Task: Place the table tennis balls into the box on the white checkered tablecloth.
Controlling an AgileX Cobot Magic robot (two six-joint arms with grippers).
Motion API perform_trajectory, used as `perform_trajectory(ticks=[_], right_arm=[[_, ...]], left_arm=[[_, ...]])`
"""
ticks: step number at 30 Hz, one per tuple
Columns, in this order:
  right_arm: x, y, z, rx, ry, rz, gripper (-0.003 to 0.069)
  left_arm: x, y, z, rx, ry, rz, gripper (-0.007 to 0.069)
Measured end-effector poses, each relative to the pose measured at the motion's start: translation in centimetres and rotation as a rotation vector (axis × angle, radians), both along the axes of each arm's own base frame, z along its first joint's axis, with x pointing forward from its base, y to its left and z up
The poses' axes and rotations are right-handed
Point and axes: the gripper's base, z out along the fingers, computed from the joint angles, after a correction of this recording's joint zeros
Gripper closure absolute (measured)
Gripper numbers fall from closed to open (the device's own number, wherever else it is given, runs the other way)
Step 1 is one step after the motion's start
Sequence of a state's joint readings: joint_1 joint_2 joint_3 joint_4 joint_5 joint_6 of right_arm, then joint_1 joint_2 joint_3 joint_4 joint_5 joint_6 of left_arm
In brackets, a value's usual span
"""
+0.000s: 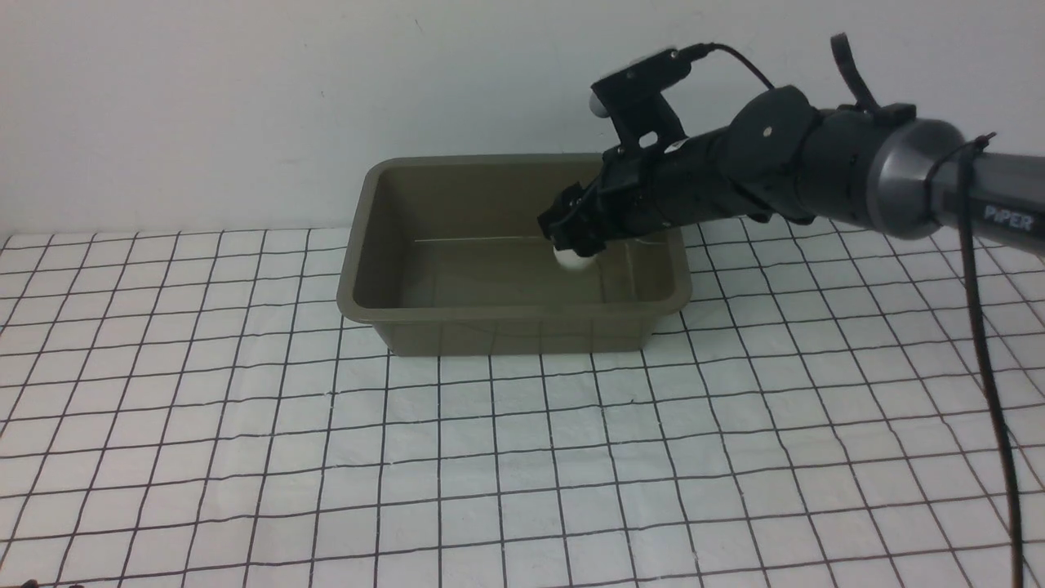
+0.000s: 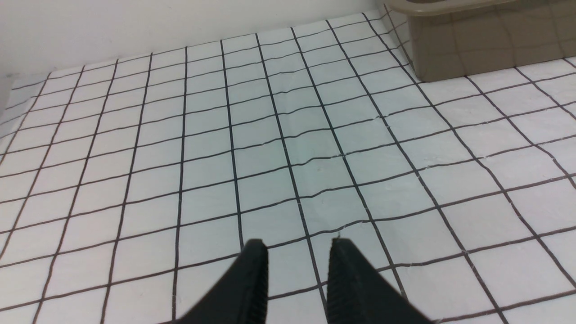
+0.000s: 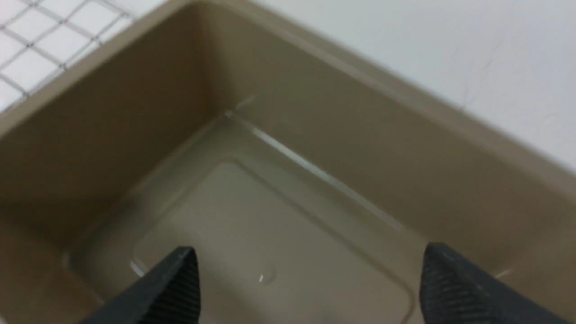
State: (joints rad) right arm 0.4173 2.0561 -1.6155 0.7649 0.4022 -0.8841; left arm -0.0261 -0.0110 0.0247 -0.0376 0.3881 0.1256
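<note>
One white ball shows in the front view just beneath the fingertips of my right gripper, inside the outline of the olive-grey box. Its upper part is hidden by the fingers, and I cannot tell whether it touches them or the box floor. In the right wrist view the jaws stand wide apart with no ball visible between them, so I judge this to be the release.

The right gripper points down into the box near its right end, presumably so that the sloping walls catch any roll or bounce. The box stands upright on the white checkered tablecloth, its open top giving the fingers access from above.

My left gripper is over the cloth, away from the box, its fingers apart with nothing between them; I judge it is not needed.

Behind the box is a pale wall, which limits reach beyond the far rim. A black cable hangs from the right arm in front of the cloth. On withdrawal, I would lift clear of the rim first, since a sideways move could knock the box.
</note>
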Motion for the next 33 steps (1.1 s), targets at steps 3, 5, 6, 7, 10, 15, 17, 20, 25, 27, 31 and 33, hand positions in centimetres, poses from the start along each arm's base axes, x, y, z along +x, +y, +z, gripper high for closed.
perform_trajectory(ticks=[3, 5, 6, 7, 10, 15, 17, 20, 25, 27, 31, 33], right_arm=[[-0.6, -0.7, 3.3, 0.022, -0.076, -0.013, 0.0056], [-1.3, -1.4, 6.0, 0.021, -0.143, -0.014, 0.0067], [-2.1, -2.2, 8.5, 0.013, -0.208, -0.013, 0.0081], [-2.8, -2.9, 10.4, 0.001, -0.258, -0.017, 0.0091], [-5.6, -5.8, 16.3, 0.003, -0.380, -0.052, 0.0116], [-10.8, -8.7, 21.9, 0.070, -0.433, -0.095, 0.0122], [-12.2, -9.2, 23.1, 0.092, -0.441, -0.099, 0.0122], [-15.1, -10.0, 25.3, 0.158, -0.443, -0.104, 0.0122], [-17.7, -10.7, 26.8, 0.219, -0.422, -0.104, 0.0122], [-19.0, -10.9, 27.3, 0.230, -0.409, -0.094, 0.0122], [-21.1, -11.4, 28.0, 0.229, -0.390, -0.068, 0.0122], [-21.9, -11.6, 28.2, 0.230, -0.378, -0.056, 0.0122]], left_arm=[[0.0, 0.0, 0.0, 0.000, 0.000, 0.000, 0.0450], [0.0, 0.0, 0.0, 0.000, 0.000, 0.000, 0.0450], [0.0, 0.0, 0.0, 0.000, 0.000, 0.000, 0.0450], [0.0, 0.0, 0.0, 0.000, 0.000, 0.000, 0.0450], [0.0, 0.0, 0.0, 0.000, 0.000, 0.000, 0.0450], [0.0, 0.0, 0.0, 0.000, 0.000, 0.000, 0.0450], [0.0, 0.0, 0.0, 0.000, 0.000, 0.000, 0.0450], [0.0, 0.0, 0.0, 0.000, 0.000, 0.000, 0.0450], [0.0, 0.0, 0.0, 0.000, 0.000, 0.000, 0.0450], [0.0, 0.0, 0.0, 0.000, 0.000, 0.000, 0.0450], [0.0, 0.0, 0.0, 0.000, 0.000, 0.000, 0.0450], [0.0, 0.0, 0.0, 0.000, 0.000, 0.000, 0.0450]])
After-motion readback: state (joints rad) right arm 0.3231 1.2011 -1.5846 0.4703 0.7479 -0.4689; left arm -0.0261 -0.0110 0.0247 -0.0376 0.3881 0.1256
